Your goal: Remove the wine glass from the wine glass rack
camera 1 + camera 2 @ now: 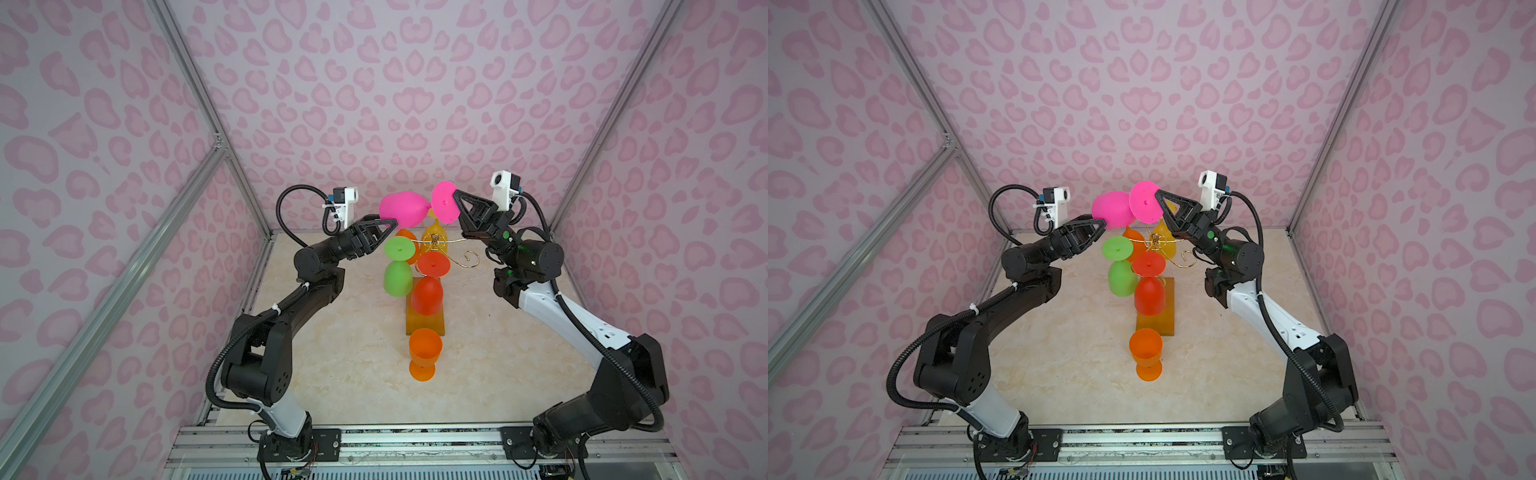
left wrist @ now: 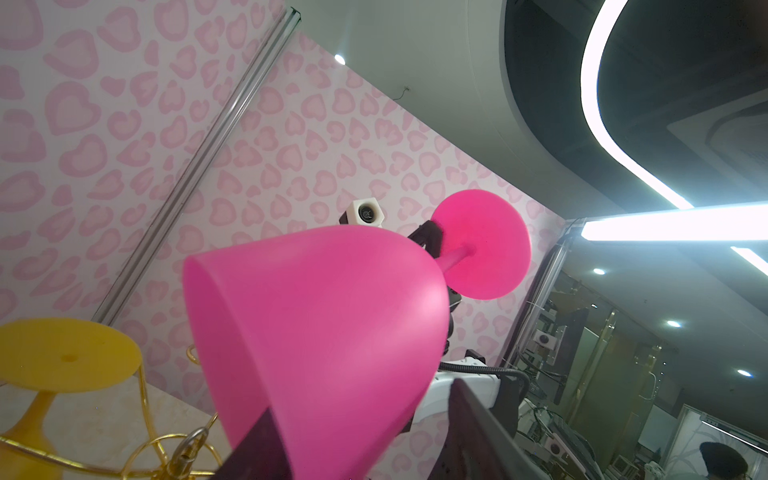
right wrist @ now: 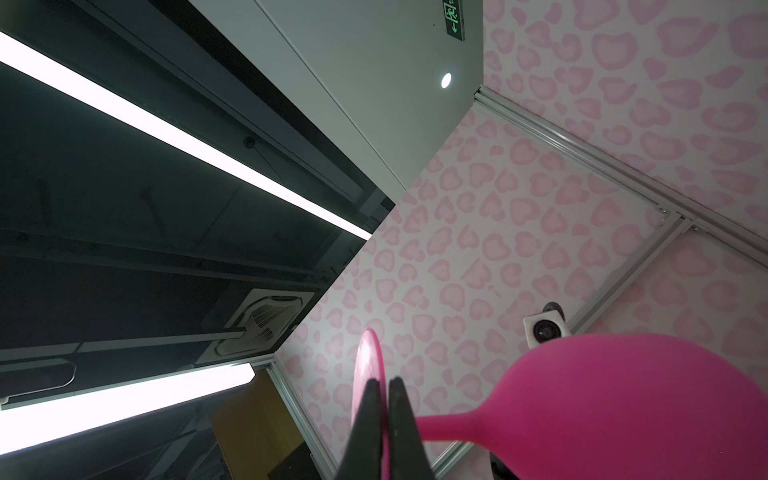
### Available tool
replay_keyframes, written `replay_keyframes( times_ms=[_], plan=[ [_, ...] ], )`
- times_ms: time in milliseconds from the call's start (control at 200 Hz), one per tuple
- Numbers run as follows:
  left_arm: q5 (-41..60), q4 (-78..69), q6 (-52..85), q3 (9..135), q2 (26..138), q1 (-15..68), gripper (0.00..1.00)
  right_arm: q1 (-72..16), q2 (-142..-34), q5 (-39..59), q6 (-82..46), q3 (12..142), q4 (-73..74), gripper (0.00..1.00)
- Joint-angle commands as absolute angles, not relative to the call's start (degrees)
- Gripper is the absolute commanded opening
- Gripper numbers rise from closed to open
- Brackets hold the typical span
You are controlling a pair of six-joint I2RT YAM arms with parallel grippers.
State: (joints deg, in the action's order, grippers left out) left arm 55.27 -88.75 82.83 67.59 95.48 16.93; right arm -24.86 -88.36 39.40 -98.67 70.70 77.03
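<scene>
Pink wine glass (image 1: 403, 210) hung sideways in the air over the rack (image 1: 426, 324), off its arms.
The right gripper (image 1: 456, 196) was clamped on the glass's foot. The left gripper (image 1: 394, 226) had its jaws either side of the bowl, but I could not tell whether they pressed it.

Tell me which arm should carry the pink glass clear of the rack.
Probably right: the right gripper is shut on the foot of the pink glass; the left gripper only straddles its bowl, grip unclear.
</scene>
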Motion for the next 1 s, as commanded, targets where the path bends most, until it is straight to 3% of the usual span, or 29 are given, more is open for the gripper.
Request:
replay_keyframes(
  times_ms=[0, 315, 340, 635, 830, 995],
  plan=[
    [56.16, -91.33, 82.31, 67.41, 93.97, 17.05, 0.51, -24.56, -90.07, 37.93, -104.09, 71.55, 84.64, 0.0],
    [56.16, -91.38, 82.06, 66.27, 91.91, 17.04, 0.37, -23.21, -90.83, 37.44, -105.75, 70.89, 84.85, 0.0],
    [56.16, -91.34, 82.09, 66.27, 91.78, 16.97, 0.33, -23.12, -90.87, 37.36, -105.96, 70.79, 84.9, 0.0],
    [55.98, -91.33, 82.51, 66.11, 90.4, 17.12, 0.17, -22.52, -92.85, 37.73, -109.1, 71.23, 87.25, 0.02],
    [55.96, -91.32, 83.13, 66.09, 89.11, 17.27, 0.08, -21.84, -93.59, 37.51, -110.74, 71.17, 89.12, 0.1],
    [56.06, -91.32, 83.07, 65.92, 87.83, 17.4, 0.02, -20.98, -93.34, 38.23, -110.45, 71.24, 89.3, 0.24]
  ],
)
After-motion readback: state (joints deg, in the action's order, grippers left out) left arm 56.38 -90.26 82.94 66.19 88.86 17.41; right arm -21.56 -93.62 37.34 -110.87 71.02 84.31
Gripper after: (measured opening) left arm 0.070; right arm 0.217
